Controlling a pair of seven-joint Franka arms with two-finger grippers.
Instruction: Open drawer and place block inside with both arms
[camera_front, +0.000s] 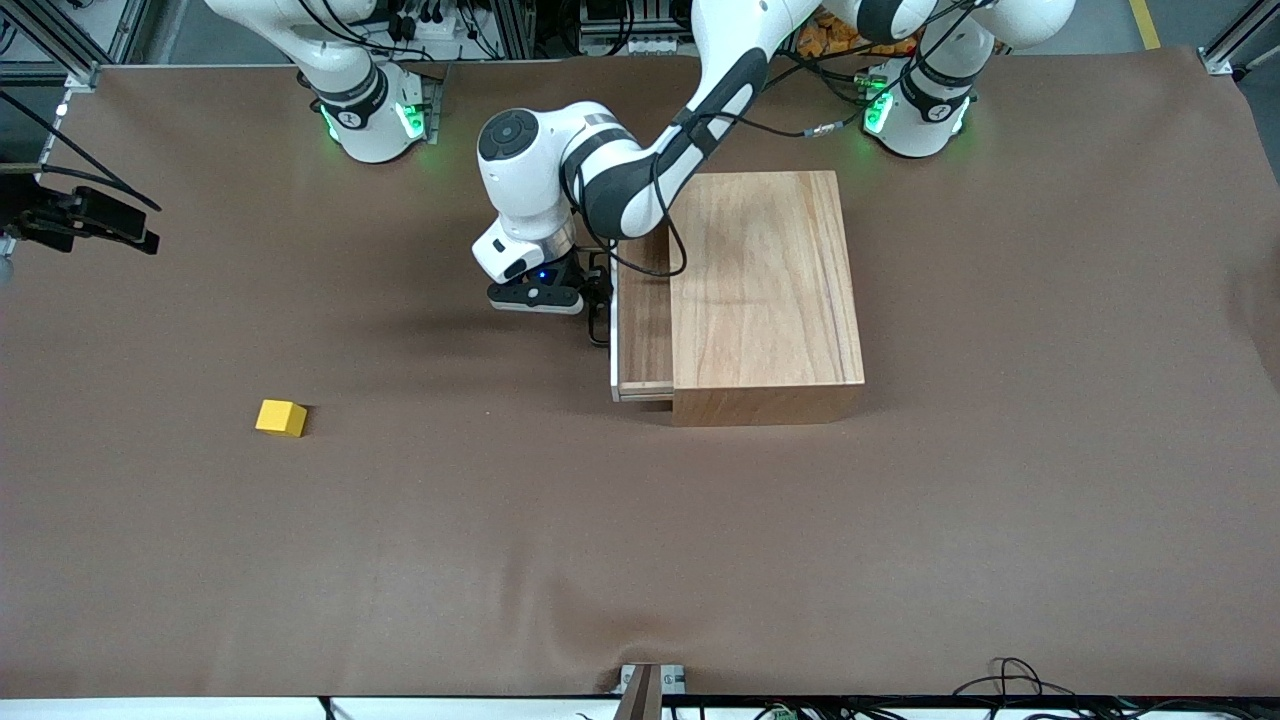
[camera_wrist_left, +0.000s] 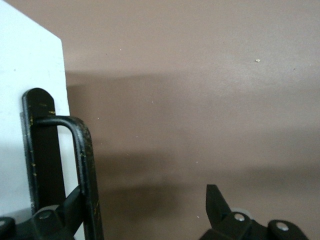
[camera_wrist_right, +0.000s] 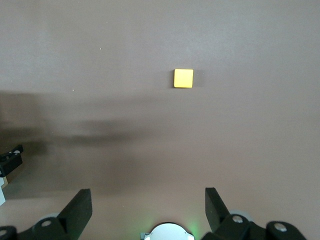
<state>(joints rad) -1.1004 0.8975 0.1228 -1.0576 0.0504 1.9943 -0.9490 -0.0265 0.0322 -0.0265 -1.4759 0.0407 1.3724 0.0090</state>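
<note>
The wooden box (camera_front: 765, 290) stands in the middle of the table, and its drawer (camera_front: 642, 325) is pulled partly out toward the right arm's end. My left gripper (camera_front: 588, 297) is at the drawer's black bar handle (camera_front: 598, 318). In the left wrist view the left gripper (camera_wrist_left: 142, 202) is open. One finger (camera_wrist_left: 70, 207) sits between the handle (camera_wrist_left: 84, 150) and the white drawer front (camera_wrist_left: 25, 75), and the other stands well clear. The yellow block (camera_front: 281, 418) lies on the cloth, nearer to the front camera. My right gripper (camera_wrist_right: 146, 200) is open and empty, high up and out to the side of its green-lit base (camera_wrist_right: 167, 234). The block (camera_wrist_right: 183, 78) lies far below the right gripper.
Brown cloth (camera_front: 640, 560) covers the whole table. A black device (camera_front: 85, 220) juts in at the right arm's end. Both arm bases (camera_front: 375, 115) stand along the edge farthest from the front camera. Cables trail over the drawer from the left arm.
</note>
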